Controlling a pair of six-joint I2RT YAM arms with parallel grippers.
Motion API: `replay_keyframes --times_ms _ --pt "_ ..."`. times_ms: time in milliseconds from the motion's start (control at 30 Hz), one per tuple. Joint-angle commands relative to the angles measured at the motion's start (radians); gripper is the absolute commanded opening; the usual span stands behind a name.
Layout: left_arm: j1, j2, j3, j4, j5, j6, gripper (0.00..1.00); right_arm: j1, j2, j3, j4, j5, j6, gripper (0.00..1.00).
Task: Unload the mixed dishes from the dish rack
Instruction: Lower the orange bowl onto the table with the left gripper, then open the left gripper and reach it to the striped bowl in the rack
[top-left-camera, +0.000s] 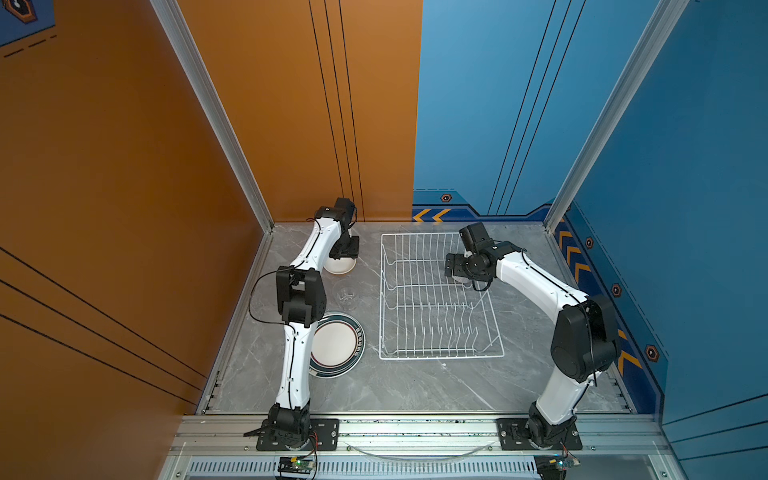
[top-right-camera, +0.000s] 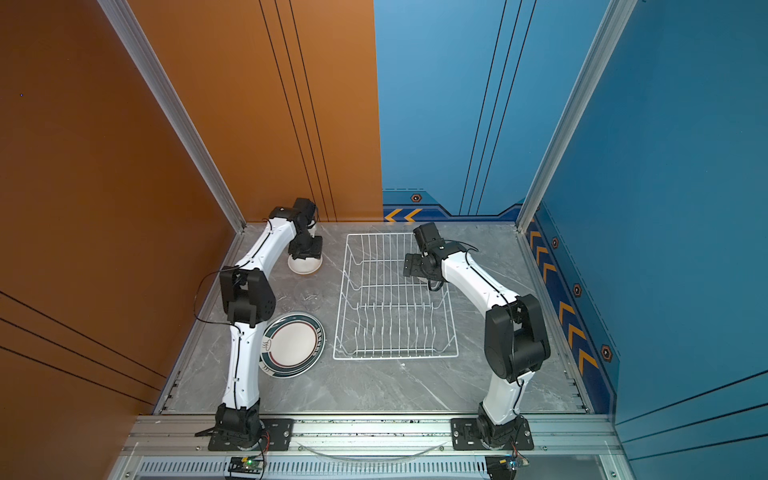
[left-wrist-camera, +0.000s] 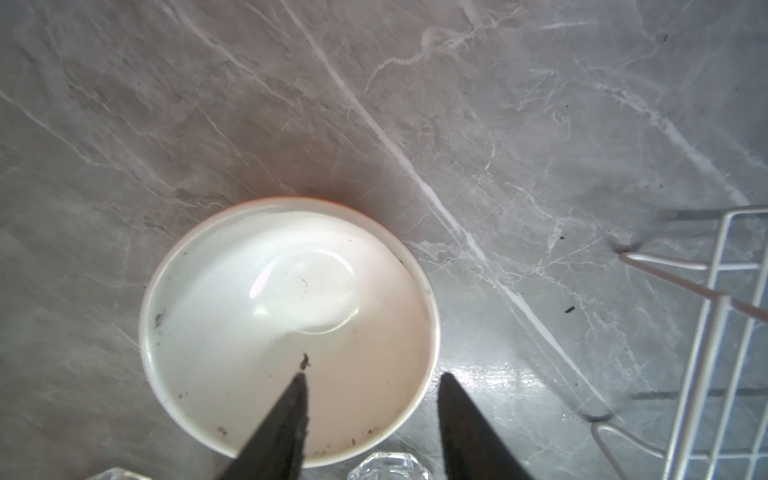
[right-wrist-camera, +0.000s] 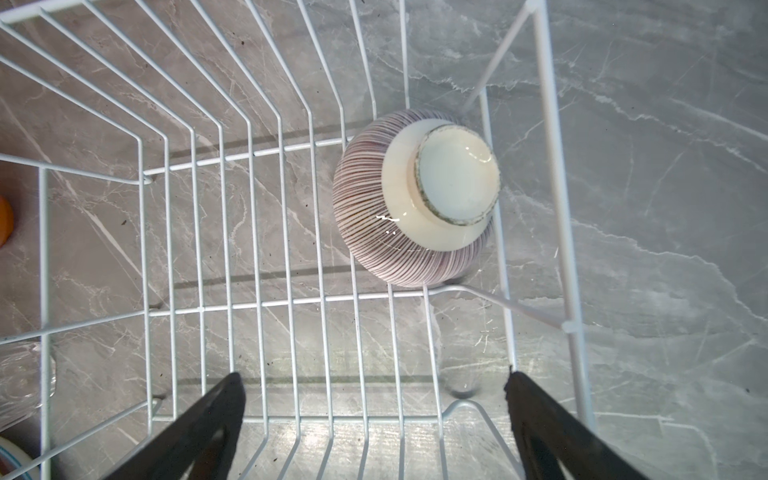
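Both point down: left pincer (left-wrist-camera: 374, 376) straddles orange bowl (left-wrist-camera: 249, 291), right pincer (right-wrist-camera: 375, 376) over rack (right-wrist-camera: 552, 166).

Both top views: high over the front edge, pitched down and forward, covering the whole grey marble-look tabletop (top-left-camera: 415, 386); near-identical frames, small sideways offset. Left wrist cam: close, looking down past the left claw (left-wrist-camera: 374, 376) at a round orange-edged white bowl (left-wrist-camera: 286, 266), plus a corner of the white wire dish rack (left-wrist-camera: 715, 266). Right wrist cam: close, looking down into that rack past the right claw (right-wrist-camera: 374, 374) at an upturned white bowl with thin dark stripes (right-wrist-camera: 415, 199). Rack shows in all four.
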Motion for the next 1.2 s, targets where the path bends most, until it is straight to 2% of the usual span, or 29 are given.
replay_keyframes --times_ms 0,33,67,300,400,467,567,667,900,1133,1167 --pt "-0.014 -0.098 -0.024 -0.014 -0.011 0.0 0.83 -0.004 0.021 0.046 -0.045 0.027 -0.045 0.99" --pt "-0.015 -0.119 -0.032 -0.014 -0.01 -0.005 0.95 -0.004 0.026 0.054 -0.052 0.029 -0.051 0.99" --pt "-0.016 -0.147 -0.045 -0.014 -0.009 -0.012 0.98 -0.004 0.033 0.068 -0.063 0.037 -0.059 0.99" --pt "-0.062 -0.379 -0.165 0.01 -0.037 -0.042 0.98 0.02 0.082 0.141 -0.12 0.119 -0.125 0.99" --pt "-0.096 -0.508 -0.263 0.066 -0.026 -0.069 0.98 0.025 0.096 0.178 -0.149 0.092 -0.11 0.99" --pt "-0.128 -0.611 -0.364 0.161 0.002 -0.108 0.98 0.032 0.061 0.173 -0.148 0.058 -0.075 0.99" --pt "-0.198 -0.762 -0.561 0.37 0.061 -0.18 0.98 0.056 -0.031 0.136 -0.142 0.074 -0.037 0.99" --pt "-0.26 -0.841 -0.71 0.575 0.141 -0.257 0.98 0.058 -0.143 0.064 -0.132 0.044 0.009 1.0" --pt "-0.338 -0.764 -0.76 0.747 0.315 -0.358 1.0 -0.009 -0.442 -0.193 -0.072 -0.072 0.091 1.0" --pt "-0.407 -0.587 -0.747 0.995 0.447 -0.514 0.85 -0.076 -0.756 -0.42 -0.033 -0.22 0.15 1.0" --pt "-0.415 -0.557 -0.744 1.037 0.458 -0.543 0.8 -0.084 -0.794 -0.438 -0.033 -0.239 0.154 1.0"
